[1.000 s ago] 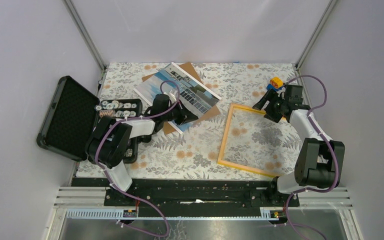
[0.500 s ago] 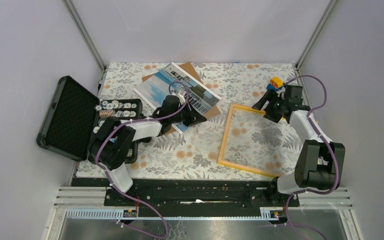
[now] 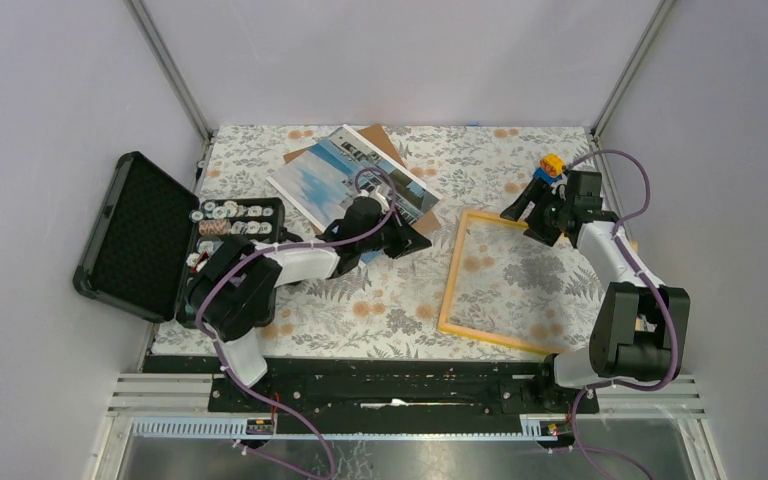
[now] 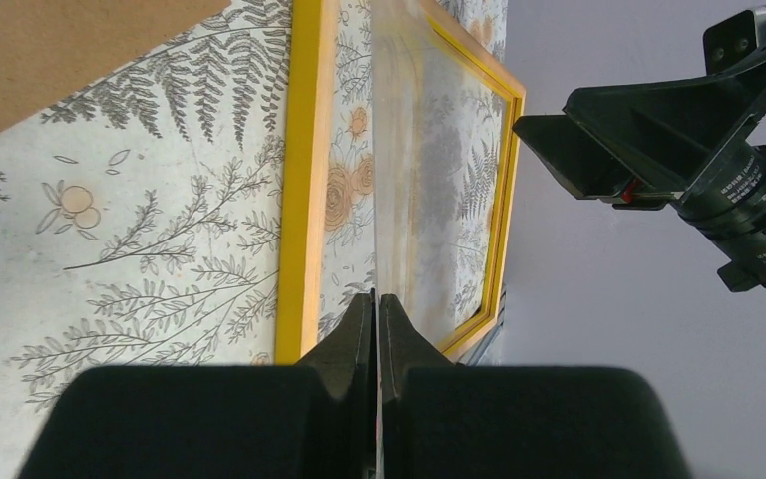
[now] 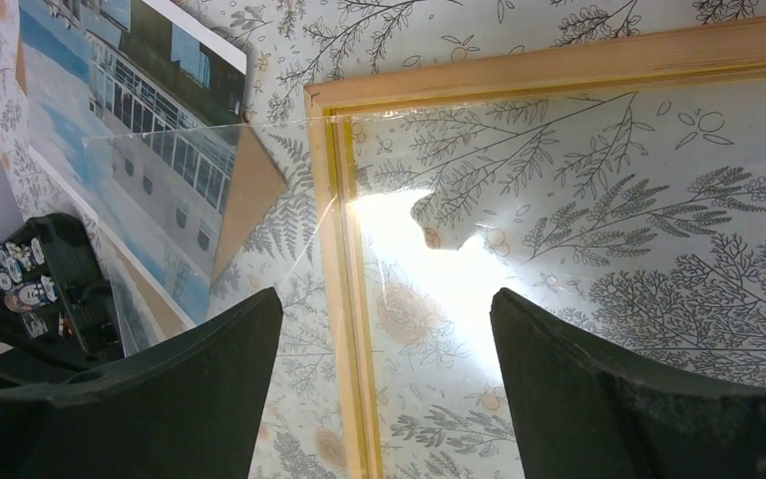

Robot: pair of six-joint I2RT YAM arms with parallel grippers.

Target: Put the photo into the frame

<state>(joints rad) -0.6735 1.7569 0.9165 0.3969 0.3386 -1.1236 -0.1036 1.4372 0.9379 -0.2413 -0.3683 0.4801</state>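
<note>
The photo (image 3: 320, 175) (image 5: 110, 110) lies at the back of the table, partly over a brown backing board (image 3: 385, 140) (image 5: 249, 190). The yellow-orange frame (image 3: 450, 270) (image 4: 299, 200) (image 5: 559, 65) lies flat to the right of centre. My left gripper (image 3: 412, 243) (image 4: 376, 296) is shut on a thin clear sheet (image 4: 399, 150) (image 5: 289, 160), seen edge-on, which reaches over the frame's left bar. My right gripper (image 3: 525, 222) (image 5: 387, 294) hovers open above the frame's far left corner, holding nothing.
An open black case (image 3: 135, 235) with small spools (image 3: 230, 215) stands at the left edge. A small yellow and blue toy (image 3: 552, 165) sits at the back right. Enclosure walls close in the table on three sides.
My left gripper has slid to the right towards the frame, still shut on the clear sheet. The right gripper has stayed almost still over the frame's corner.
</note>
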